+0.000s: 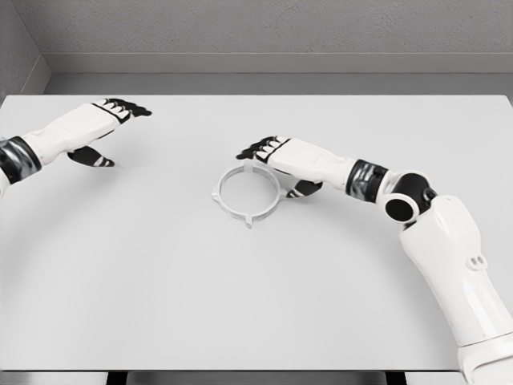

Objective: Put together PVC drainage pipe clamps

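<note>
Right robot hand (pixel 276 156) beside unmarked clamp ring (pixel 248 194); fingers relaxed.

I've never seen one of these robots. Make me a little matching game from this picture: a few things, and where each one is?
Things:
1. left hand
2. right hand
3. clamp ring
4. table

Places:
A. middle of the table, lying flat
B. far left, fingers spread, holding nothing
C. beneath everything, white
D. at the ring's upper right edge

Pairs: 1-B, 2-D, 3-A, 4-C
</note>
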Motion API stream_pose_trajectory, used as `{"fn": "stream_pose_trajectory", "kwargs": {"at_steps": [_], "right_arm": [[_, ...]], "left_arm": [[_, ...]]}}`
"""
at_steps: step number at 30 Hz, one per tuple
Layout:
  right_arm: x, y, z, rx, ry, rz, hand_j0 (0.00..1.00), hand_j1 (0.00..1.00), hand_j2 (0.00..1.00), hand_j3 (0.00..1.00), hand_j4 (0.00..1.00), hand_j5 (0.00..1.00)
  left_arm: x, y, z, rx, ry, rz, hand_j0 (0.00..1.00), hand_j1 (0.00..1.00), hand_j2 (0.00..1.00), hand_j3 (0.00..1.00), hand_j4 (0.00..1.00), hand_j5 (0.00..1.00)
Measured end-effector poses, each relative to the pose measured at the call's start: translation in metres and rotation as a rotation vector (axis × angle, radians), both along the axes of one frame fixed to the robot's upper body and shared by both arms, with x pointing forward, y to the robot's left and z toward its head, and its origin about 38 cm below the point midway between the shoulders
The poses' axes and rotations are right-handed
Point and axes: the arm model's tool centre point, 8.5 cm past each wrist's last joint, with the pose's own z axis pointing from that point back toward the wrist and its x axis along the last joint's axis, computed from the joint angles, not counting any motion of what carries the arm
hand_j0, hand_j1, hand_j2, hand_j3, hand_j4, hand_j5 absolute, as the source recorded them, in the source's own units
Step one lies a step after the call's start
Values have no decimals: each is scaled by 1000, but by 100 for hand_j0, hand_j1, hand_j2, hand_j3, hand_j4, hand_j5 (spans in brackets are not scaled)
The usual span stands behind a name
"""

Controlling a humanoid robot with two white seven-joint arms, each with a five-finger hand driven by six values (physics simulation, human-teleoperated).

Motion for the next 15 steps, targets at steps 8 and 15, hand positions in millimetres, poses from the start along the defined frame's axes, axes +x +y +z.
{"fn": "stream_pose_trajectory", "kwargs": {"at_steps": [8,15], "right_arm": [[1,-5,-1,-11,2,-7,100,100,100,100,100,100],[-1,-2,-5,-11,11,-1,100,100,100,100,100,100]], "left_arm": [[1,4,0,1,2,11,100,100,100,100,100,100],[1,5,0,3,4,12,100,100,100,100,100,100]]}}
